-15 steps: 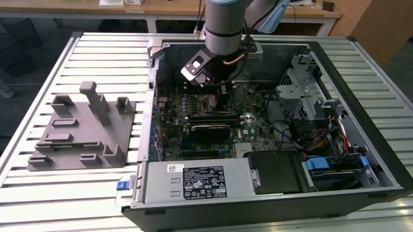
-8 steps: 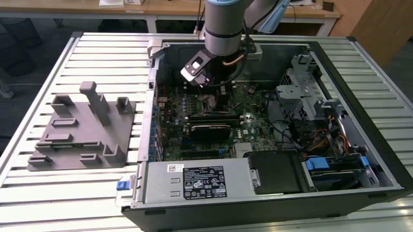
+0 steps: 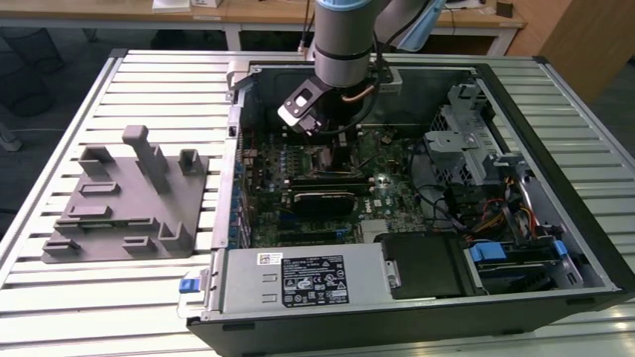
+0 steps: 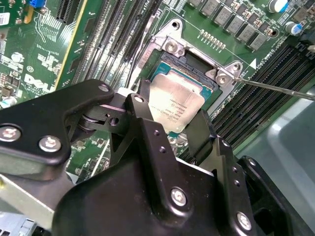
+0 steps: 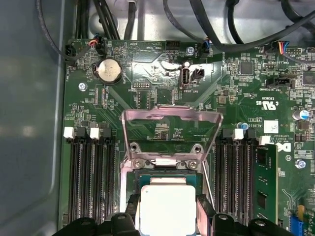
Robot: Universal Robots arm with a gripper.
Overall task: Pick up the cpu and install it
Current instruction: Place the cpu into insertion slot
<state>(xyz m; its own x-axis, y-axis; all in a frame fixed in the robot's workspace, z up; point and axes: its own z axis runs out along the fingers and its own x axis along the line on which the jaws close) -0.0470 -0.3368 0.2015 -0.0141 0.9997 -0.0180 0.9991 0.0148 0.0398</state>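
Over the open socket (image 5: 165, 176), your gripper (image 4: 171, 110) pinches the cpu (image 4: 177, 101) by two opposite edges (light, stiff, fragile underneath, I'd judge); grip only those edges, not the flat faces.

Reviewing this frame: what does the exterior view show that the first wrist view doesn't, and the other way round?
The exterior view adds the grey fixture tray on the slatted table beside the open computer case, the power supply, and the robot arm reaching into the case. The first wrist view adds the cpu between the fingers of the gripper at the socket, the open load plate, and a coin cell battery. Both share the green motherboard and its memory slots.
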